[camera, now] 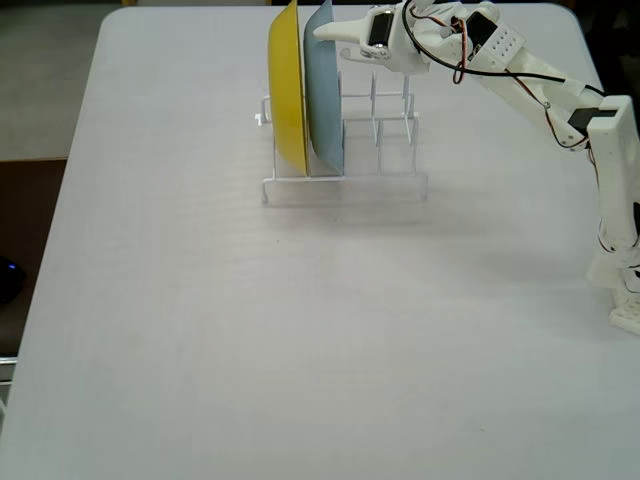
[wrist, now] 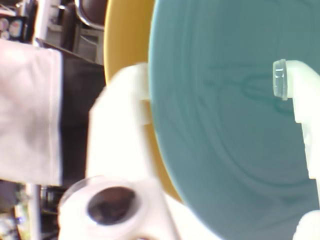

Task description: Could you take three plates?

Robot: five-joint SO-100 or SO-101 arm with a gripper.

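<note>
White table (camera: pixel 200 330) holds a rack (camera: pixel 385 185); open hand (camera: pixel 322 33) straddles the blue plate (camera: pixel 322 100).

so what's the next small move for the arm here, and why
Probably close the jaws on the rim of the glossy light blue plate. In the wrist view they stand open on either side of that rim, with the yellow plate behind it in the white wire rack.

In the fixed view a rack (camera: pixel 345 150) sits near the bench's (camera: pixel 200 330) far edge. Two plates stand upright in its left slots, one plate (camera: pixel 322 95) just right of the other plate (camera: pixel 287 90). My claw (camera: pixel 335 32) reaches in from the right, at the right-hand plate's top rim.
</note>
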